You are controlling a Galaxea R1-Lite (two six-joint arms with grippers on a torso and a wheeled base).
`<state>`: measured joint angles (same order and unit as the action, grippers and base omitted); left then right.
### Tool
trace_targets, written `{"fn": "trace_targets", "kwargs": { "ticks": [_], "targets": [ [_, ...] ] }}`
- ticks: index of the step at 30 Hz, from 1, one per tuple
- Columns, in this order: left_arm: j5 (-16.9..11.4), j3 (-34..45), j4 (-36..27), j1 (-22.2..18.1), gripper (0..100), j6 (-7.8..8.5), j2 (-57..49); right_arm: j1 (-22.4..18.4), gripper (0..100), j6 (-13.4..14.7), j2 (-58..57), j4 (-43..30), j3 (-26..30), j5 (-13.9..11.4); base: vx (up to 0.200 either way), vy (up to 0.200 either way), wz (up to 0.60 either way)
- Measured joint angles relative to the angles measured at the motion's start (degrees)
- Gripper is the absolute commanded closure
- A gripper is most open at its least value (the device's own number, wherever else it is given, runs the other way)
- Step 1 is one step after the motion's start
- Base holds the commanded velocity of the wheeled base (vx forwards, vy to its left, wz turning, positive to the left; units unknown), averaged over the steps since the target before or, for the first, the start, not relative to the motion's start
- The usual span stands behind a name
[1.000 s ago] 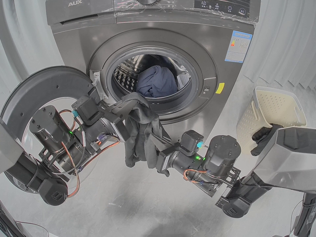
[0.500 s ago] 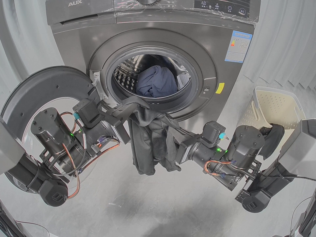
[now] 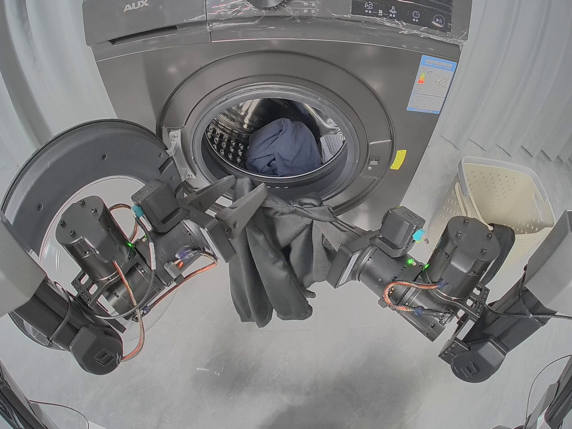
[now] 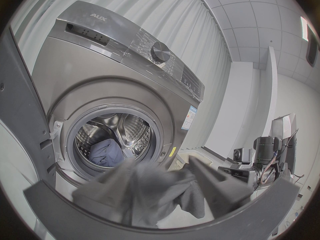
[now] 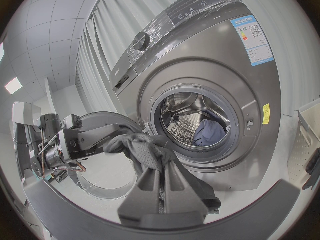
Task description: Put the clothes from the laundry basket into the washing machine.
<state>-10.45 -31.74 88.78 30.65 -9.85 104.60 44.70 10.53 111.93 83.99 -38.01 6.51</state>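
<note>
- Head view: the left pincer (image 3: 245, 187) holds its two fingers (image 3: 241, 207) spread apart. A grey garment (image 3: 268, 269) lies draped across them and hangs down below it.
- The right pincer (image 3: 325, 224) sits just beside the left one, its tips buried in the same garment.
- The washing machine (image 3: 149, 84) stands just beyond both pincers, with its door (image 3: 83, 156) swung open alongside the left arm. A blue garment (image 3: 283, 147) lies in the drum (image 3: 232, 141), past the pincers.
- The laundry basket (image 3: 506, 192) is well behind the right pincer, near that arm's far end. A black cloth (image 3: 505, 236) hangs over its rim.
- Left wrist view: the left pincer (image 4: 160, 170) is wide apart, with the grey garment (image 4: 150, 190) slung loosely between its fingers (image 4: 216, 184). The drum (image 4: 133, 130) opens straight ahead of it, with the blue garment (image 4: 106, 152) inside.
- Right wrist view: the right pincer (image 5: 163, 172) has its fingers (image 5: 180, 190) pressed together on a fold of the grey garment (image 5: 143, 150). The left pincer (image 5: 113, 130) is near, at the garment's other end.
- Ahead of the right pincer, the blue garment (image 5: 210, 132) rests in the drum (image 5: 180, 117). Off to its side are the laundry basket (image 5: 306, 134) and the black cloth (image 5: 313, 170).
</note>
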Motion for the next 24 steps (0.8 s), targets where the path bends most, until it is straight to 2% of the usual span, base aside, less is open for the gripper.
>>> {"fn": "trace_targets", "kwargs": {
  "ticks": [16,21,24],
  "targets": [
    [0.0,3.22,0.04,0.3,0,0.28,1.55,-0.77,100,0.0,-1.57,0.0,-0.77,0.0,0.0,0.0,0.0],
    [-0.44,5.95,0.04,0.63,0,1.05,1.74,-0.96,100,0.0,-1.49,-0.11,-3.44,0.05,0.0,0.0,0.0],
    [-1.56,8.29,0.06,1.21,0,2.19,2.07,-1.24,100,-0.02,-1.38,-0.67,-5.64,0.24,0.0,0.0,0.0]
  ]
}}
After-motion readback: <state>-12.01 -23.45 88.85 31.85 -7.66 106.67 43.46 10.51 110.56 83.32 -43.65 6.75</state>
